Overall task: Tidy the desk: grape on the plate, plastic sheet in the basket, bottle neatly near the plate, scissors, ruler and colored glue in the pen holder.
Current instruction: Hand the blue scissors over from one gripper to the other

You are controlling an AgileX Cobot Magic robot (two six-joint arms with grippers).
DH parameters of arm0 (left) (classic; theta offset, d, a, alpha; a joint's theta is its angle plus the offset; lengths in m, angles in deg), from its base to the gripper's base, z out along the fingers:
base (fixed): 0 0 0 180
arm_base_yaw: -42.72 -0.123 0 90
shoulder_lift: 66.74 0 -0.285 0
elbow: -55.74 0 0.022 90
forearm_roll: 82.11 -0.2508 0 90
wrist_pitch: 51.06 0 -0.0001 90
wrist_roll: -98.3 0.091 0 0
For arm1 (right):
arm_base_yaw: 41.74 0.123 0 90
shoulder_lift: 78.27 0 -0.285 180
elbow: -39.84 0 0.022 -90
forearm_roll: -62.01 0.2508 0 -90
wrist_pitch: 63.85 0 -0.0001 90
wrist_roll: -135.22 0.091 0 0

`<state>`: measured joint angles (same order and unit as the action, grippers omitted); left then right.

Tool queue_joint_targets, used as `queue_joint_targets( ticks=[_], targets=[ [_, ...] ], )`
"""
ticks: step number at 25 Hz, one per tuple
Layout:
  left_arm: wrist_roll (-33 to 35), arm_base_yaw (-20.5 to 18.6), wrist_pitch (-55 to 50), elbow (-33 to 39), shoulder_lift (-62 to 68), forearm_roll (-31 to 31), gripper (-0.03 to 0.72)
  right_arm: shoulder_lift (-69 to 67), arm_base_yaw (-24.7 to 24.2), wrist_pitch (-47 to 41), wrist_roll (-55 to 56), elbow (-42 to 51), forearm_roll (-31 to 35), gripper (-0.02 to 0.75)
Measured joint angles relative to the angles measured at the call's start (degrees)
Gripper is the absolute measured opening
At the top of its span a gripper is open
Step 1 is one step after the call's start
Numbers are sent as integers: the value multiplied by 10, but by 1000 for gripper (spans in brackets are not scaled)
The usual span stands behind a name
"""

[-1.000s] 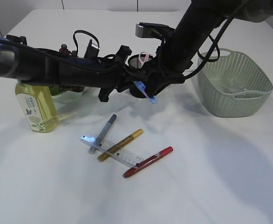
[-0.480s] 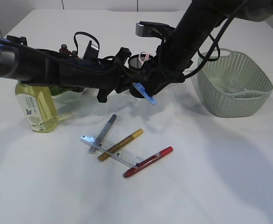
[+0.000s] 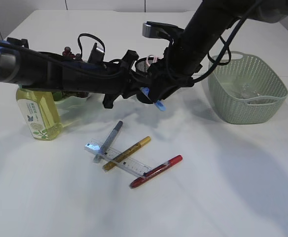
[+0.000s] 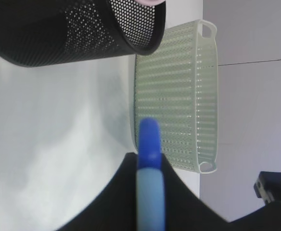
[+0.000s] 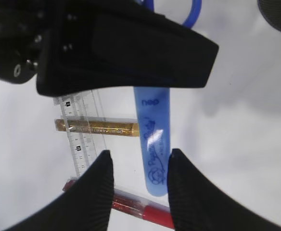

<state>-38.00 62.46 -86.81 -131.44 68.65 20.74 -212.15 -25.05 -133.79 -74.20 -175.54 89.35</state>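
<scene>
1. Left hand (image 3: 143,93): reaches in from the left and is clamped narrow on the blue plastic scissors (image 3: 153,98), gripping at the handle end; the sheathed blade slants down to the right.
2. Right hand (image 5: 139,166): a second ago its fingers (image 5: 98,185) sat closer together at the scissors; they now stand apart, the blade tip lying between them with a gap on one side only. By my judgement it has let go, so the scissors rest with the left hand alone, ready for the holder.
3. Black mesh pen holder (image 3: 145,65): just beyond the two hands, something pink already standing in it.
4. Pale green plastic basket (image 3: 246,88): far right, well apart.
5. Yellow-green bottle (image 3: 37,112): left, upright.
6. Clear plastic ruler (image 3: 117,159): near centre on the white surface (image 3: 223,187), with grey (image 3: 109,140), gold (image 3: 126,153) and red glue pens (image 3: 156,171) lying across it.
</scene>
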Motion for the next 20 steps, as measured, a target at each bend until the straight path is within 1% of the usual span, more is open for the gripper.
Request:
queue_joint_targets(
  ticks=[3, 8, 15, 20],
  targets=[
    [0, 0, -7, 0, 0, 0, 40, 1, 0, 0, 0, 0, -7, 314],
    [2, 0, -16, -11, 0, -11, 40, 17, 0, 0, 23, 0, -48, 314],
    [2, 0, -23, -42, 0, -58, 40, 27, 0, 0, 55, 0, -64, 313],
    [2, -5, -26, -43, 0, -115, 40, 28, 0, -1, 73, 0, -65, 313]
  ],
)
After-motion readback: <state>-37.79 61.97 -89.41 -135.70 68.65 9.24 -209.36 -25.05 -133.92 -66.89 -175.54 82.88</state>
